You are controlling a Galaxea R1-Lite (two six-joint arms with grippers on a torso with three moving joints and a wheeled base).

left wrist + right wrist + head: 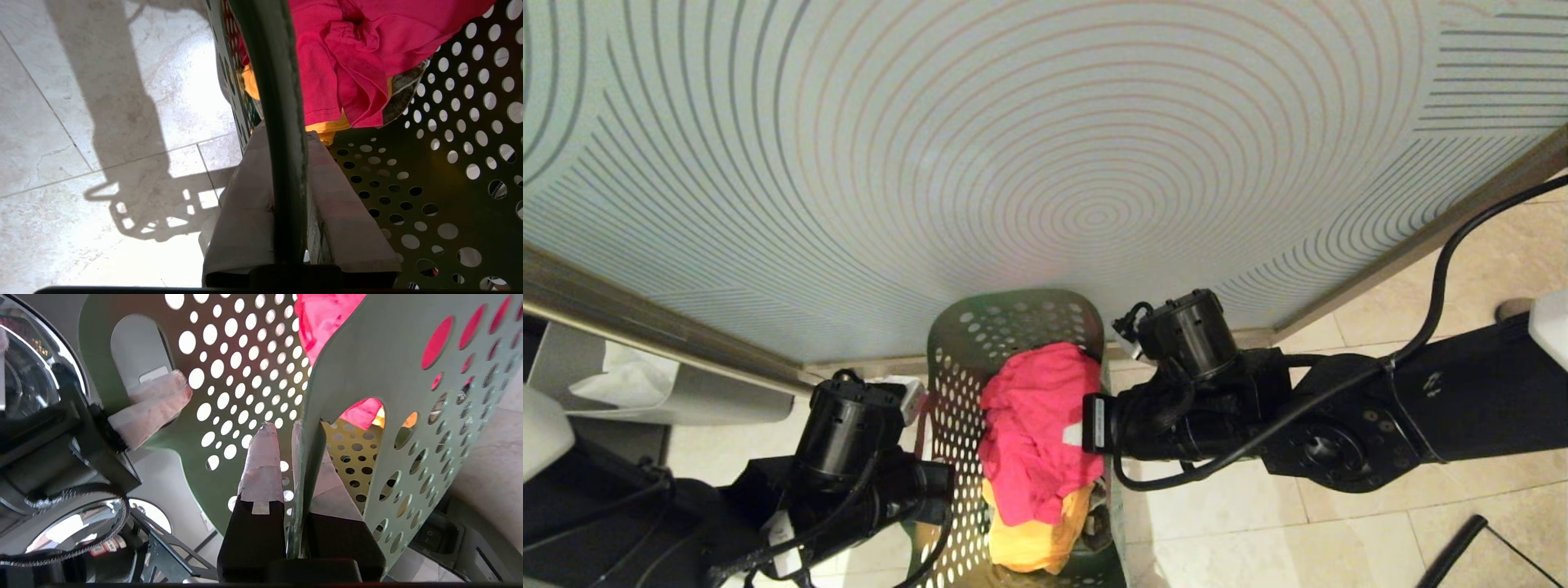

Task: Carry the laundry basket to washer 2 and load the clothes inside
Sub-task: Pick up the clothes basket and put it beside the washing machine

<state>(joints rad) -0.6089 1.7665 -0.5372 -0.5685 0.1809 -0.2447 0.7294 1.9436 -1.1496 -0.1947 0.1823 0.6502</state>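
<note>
Two end effectors hold the laundry basket (1013, 327) by opposite side walls, with the load hanging between them. The head view shows only the arms' wrists and the basket top; each wrist view shows the grip itself. In the left wrist view, the left end effector (286, 179) is closed on the basket's dark green rim, one pale padded finger (245, 212) outside the wall and the other inside. In the right wrist view, the right end effector (292, 445) pinches the thin wall beside an arched handle cut-out, its taped fingertips (263, 457) narrow around the plastic. That view alone also catches the left end effector's pale pads across the basket at the far handle opening, and a chromed round rim (61, 522) beyond the left end effector.

Inside the basket, a crumpled pink garment (1037, 425) lies on top, with a yellow garment (1037, 539) beneath it, both nearer the right end effector in the head view. A darker patterned cloth (404, 96) peeks out below the pink in the left wrist view.

The basket is smooth green plastic, perforated all over with round holes. Below the left end effector lies a pale marbled tile floor (102, 122) carrying the robot arm's shadow.
</note>
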